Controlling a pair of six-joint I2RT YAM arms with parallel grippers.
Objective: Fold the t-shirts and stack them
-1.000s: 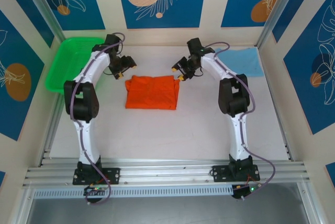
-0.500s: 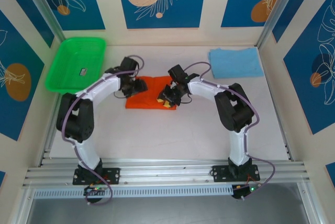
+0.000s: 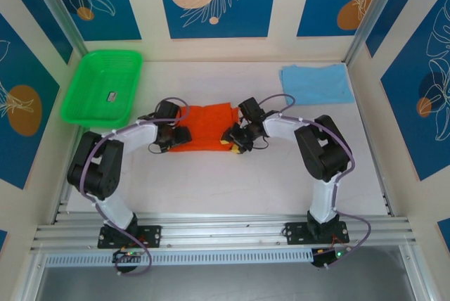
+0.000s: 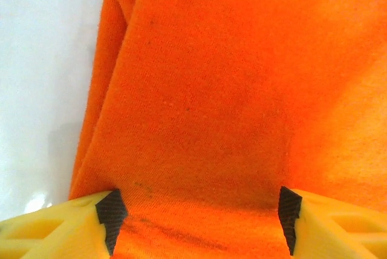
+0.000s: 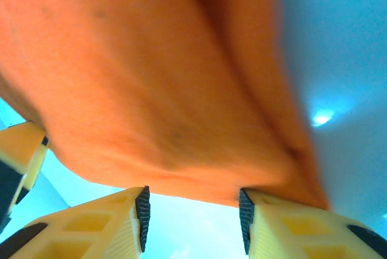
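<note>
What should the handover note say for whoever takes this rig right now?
Left gripper: open, jaws astride the orange t-shirt at its near left corner, nothing clamped.
Right gripper: open, fingertips at the same shirt's near right edge, nothing clamped.
Things: orange t-shirt mid-table, folded to a rough rectangle; blue t-shirt flat at the far right corner; green basket far left.
Done: blue t-shirt looks folded; orange partly folded.
Left: probably one more fold on the orange, then stack the two shirts.
</note>
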